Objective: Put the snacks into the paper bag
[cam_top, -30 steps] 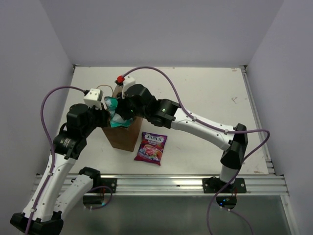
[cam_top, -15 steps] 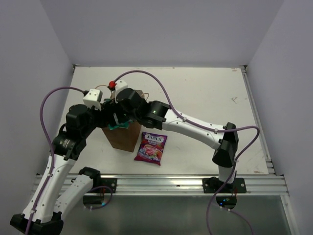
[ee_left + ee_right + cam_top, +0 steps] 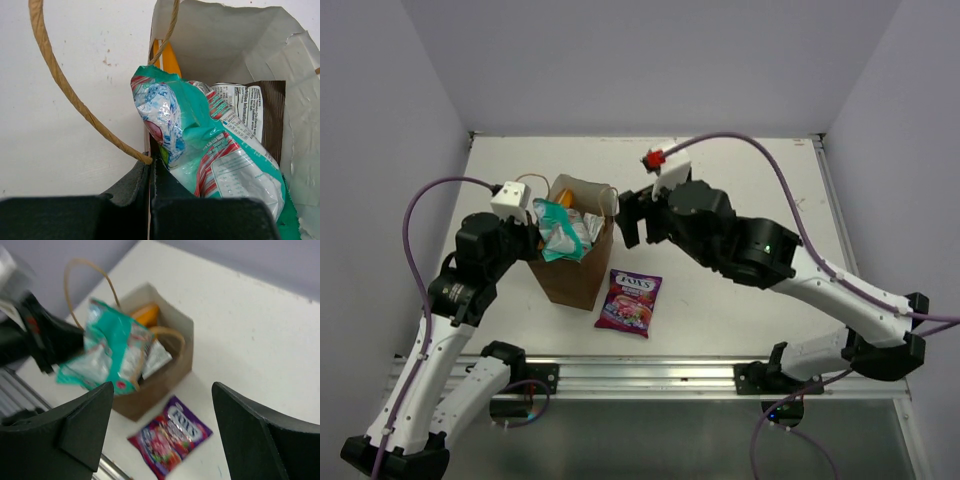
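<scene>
Right end effector (image 3: pixel 638 222) backs off paper bag (image 3: pixel 575 285), open.
Fox's candy bag (image 3: pixel 630 302) lies beside the bag, nearer this arm.

The paper bag (image 3: pixel 575 285) is matt brown kraft, the teal packet (image 3: pixel 560 230) and purple candy bag (image 3: pixel 630 302) are glossy crinkled film, and the table (image 3: pixel 740 180) is matt white.
</scene>
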Robot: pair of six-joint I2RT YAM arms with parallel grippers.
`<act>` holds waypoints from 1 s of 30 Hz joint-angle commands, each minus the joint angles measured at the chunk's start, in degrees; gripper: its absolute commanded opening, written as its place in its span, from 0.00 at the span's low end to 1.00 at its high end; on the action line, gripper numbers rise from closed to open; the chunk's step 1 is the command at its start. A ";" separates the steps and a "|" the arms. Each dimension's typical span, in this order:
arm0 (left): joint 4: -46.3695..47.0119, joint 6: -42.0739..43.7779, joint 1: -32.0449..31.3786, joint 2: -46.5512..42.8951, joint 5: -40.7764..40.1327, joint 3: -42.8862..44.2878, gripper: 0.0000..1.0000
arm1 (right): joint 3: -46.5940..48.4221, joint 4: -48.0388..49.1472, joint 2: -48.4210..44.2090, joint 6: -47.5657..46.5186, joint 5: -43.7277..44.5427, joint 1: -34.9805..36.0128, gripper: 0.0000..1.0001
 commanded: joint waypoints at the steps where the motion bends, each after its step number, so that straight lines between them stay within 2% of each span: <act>1: -0.50 0.69 -0.40 0.42 0.97 0.76 0.00 | -23.41 -1.02 -1.41 6.38 -0.77 0.27 0.84; 4: -0.58 0.69 -0.84 0.69 0.97 0.85 0.00 | -34.27 4.25 -2.12 11.23 -5.61 0.27 0.84; 5: -0.67 0.60 -1.02 0.86 0.97 0.85 0.00 | -35.36 5.15 -0.73 11.58 -6.23 0.27 0.84; 17: -2.52 0.51 -1.46 -0.19 0.97 1.55 0.00 | -38.09 17.45 13.08 12.64 -16.51 0.27 0.84; 22: -3.40 0.60 -1.28 -0.54 0.97 1.91 0.00 | -39.75 18.86 18.17 13.34 -18.18 0.18 0.84; 25: -3.57 0.69 -1.37 -0.63 0.97 1.99 0.00 | -41.08 18.87 19.50 13.96 -18.89 0.27 0.77; 26: -3.75 0.60 -1.37 -0.63 0.97 2.08 0.00 | -41.43 18.78 19.59 14.13 -18.80 0.27 0.70; 30: -3.66 0.77 -1.37 -0.54 0.97 1.99 0.00 | -42.57 17.82 19.06 14.66 -17.93 0.19 0.54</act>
